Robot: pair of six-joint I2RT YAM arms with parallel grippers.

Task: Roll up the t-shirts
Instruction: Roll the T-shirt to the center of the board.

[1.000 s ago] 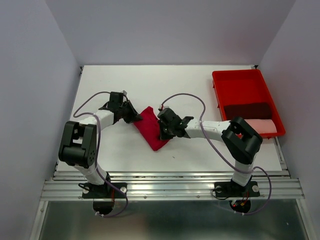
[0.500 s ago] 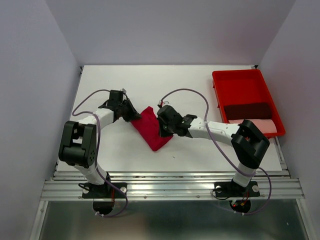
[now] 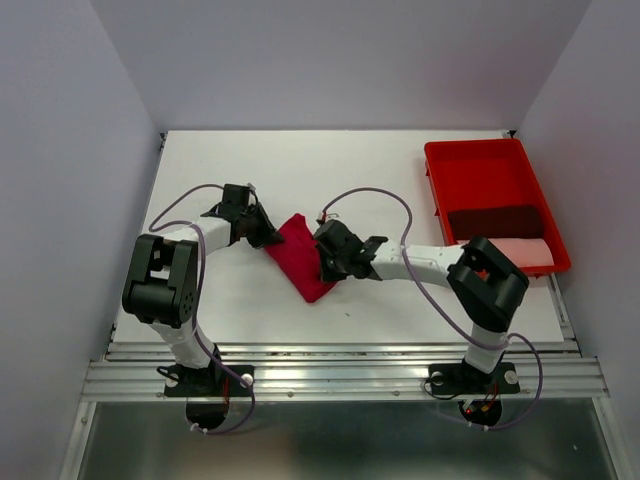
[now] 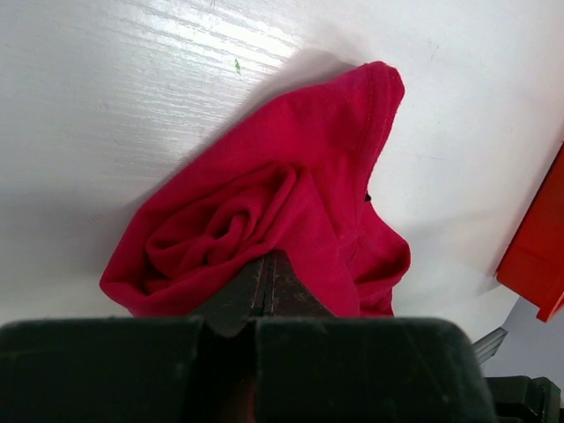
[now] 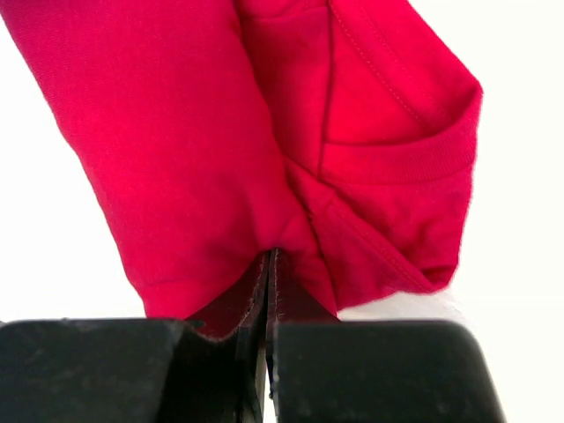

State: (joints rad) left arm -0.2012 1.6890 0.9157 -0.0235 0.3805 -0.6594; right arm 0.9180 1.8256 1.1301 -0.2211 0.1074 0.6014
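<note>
As the crimson t-shirt lies diagonally on the desk, the left tool pinches its far left corner. The right tool pinches its right edge, nearer the front.

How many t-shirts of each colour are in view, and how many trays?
Crimson-red t-shirt: 1
Dark maroon t-shirt: 1
Pale pink t-shirt: 1
Red plastic tray: 1
Total: 4 things, 3 of them t-shirts.

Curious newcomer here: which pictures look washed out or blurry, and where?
Left wrist: glare streaks the table, the left end effector is out of focus. Right wrist: table blown white around the crimson t-shirt; right end effector blurred. Top external: even, sharp.
</note>
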